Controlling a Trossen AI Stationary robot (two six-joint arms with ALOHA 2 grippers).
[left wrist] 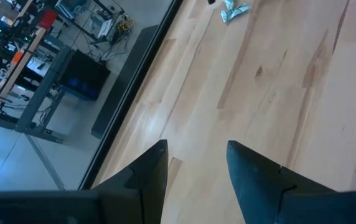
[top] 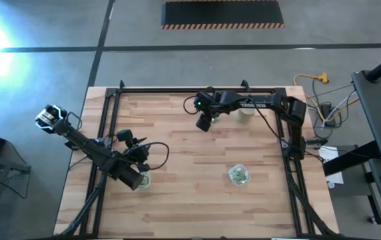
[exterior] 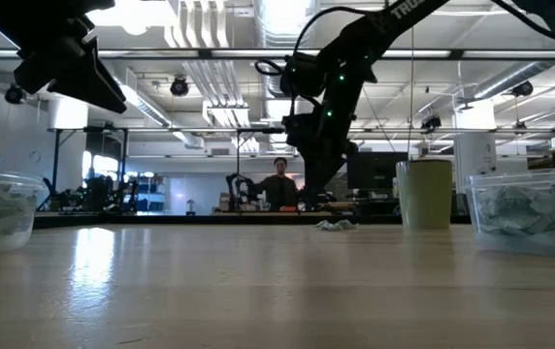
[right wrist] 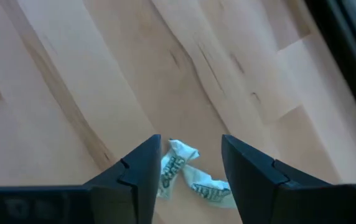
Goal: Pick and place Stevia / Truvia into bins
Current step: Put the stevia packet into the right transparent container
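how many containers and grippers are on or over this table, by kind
clear see-through plastic tubs holding sachets: 2 (one, another)
opaque beige round cup: 1
dark two-finger grippers: 2 (left gripper, right gripper over crumpled green-and-white sachets)
total: 5

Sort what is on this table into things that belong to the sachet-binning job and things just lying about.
Part of the job:
- crumpled pale green-and-white paper sachets, loose on the wood between the open right gripper fingers
- clear plastic tub holding sachets
- second clear plastic tub, under the open left gripper

Lying about:
- opaque beige round cup
- wooden table
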